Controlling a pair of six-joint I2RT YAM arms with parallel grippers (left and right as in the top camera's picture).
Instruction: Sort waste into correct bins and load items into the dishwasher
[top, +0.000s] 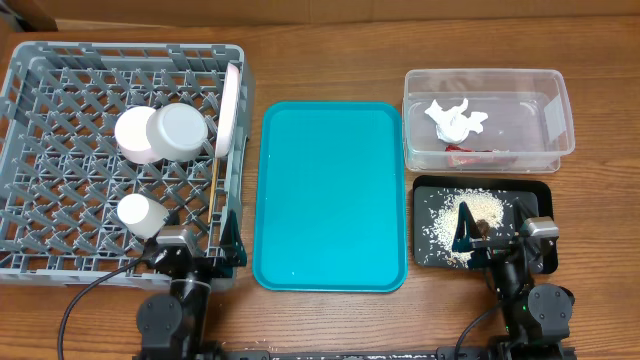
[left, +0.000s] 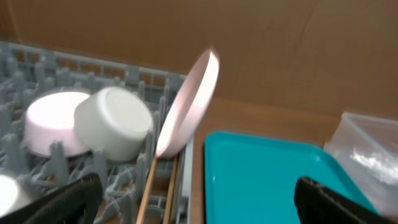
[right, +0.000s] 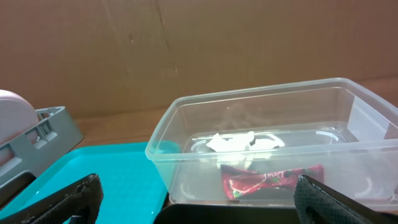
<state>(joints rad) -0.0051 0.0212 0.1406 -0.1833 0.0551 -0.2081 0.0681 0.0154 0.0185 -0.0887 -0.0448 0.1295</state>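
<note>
Overhead, the large square grey plastic dish rack sits at the left of the table and holds every dish. The pale pink bowl and pale grey-green bowl lie tipped and touching. The small white cup sits nearer the arms. The round white plate stands on edge at the rack's right wall, probably so the wall props it, and the two thin wooden chopsticks lie along that wall. At right, the clear rectangular plastic tub holds the crumpled white paper napkin and the crinkled shiny red wrapper. Beside it, the shallow black rectangular tray holds the loose white rice grains; I judge this keeps dry rubbish apart from food. The teal serving tray between rack and bins carries none of these, so the sorting looks finished.

Left wrist: the left tool is spread wide and grasps nothing, raised by the rack's near corner, with the plate leaning ahead.

Right wrist: the right tool is likewise released and empty, facing the tub.
</note>
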